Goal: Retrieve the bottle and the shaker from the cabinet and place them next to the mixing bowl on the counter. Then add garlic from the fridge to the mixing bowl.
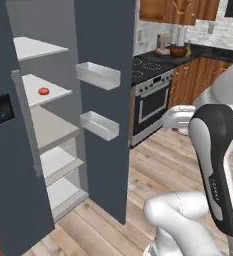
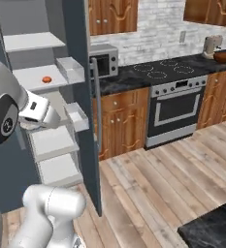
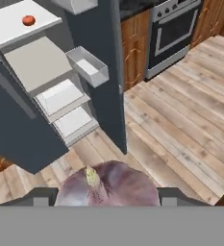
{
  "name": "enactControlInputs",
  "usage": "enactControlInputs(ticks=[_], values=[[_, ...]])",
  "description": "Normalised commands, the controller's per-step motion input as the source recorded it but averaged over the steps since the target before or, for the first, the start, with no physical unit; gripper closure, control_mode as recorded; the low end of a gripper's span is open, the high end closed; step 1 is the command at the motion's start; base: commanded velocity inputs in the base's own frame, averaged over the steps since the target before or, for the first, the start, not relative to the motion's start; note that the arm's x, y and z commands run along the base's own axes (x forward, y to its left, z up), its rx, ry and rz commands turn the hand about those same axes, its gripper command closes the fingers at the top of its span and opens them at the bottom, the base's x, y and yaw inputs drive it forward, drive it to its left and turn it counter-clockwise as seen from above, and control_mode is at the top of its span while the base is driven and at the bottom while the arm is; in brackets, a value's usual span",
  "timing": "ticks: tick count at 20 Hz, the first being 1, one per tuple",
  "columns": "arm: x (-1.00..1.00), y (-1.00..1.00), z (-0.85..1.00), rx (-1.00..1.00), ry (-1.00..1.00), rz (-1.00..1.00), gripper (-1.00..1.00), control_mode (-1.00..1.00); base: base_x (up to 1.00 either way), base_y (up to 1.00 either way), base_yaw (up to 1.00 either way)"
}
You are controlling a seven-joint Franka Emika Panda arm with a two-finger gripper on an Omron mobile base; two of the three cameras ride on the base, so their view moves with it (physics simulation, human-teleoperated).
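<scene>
the garlic sits between the jaws of the gripper, apparently clamped, stem tip toward the camera. the open fridge stands ahead; the mixing bowl probably lies elsewhere.

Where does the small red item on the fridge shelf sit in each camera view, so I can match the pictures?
Left base view: red item on the second shelf from the top, left of centre.
Right base view: red item on the same white shelf, upper left, above the arm.
Hand view: red item near the top left corner.
Shared landmark: the open fridge door with its two clear bins.
</scene>
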Motion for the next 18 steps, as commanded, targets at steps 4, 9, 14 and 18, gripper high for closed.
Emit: enactControlInputs(ticks=[4,9,14,18], values=[[0.00,0.00,0.00,0.00,0.00,0.00,1.00,1.00,0.57,-0.35,-0.65],[0.00,0.00,0.00,0.00,0.00,0.00,1.00,1.00,0.91,-0.11,-0.50],[0.00,0.00,0.00,0.00,0.00,0.00,1.00,1.00,1.00,-0.34,-0.18],[0.00,0.00,0.00,0.00,0.00,0.00,1.00,1.00,1.00,-0.09,-0.12]])
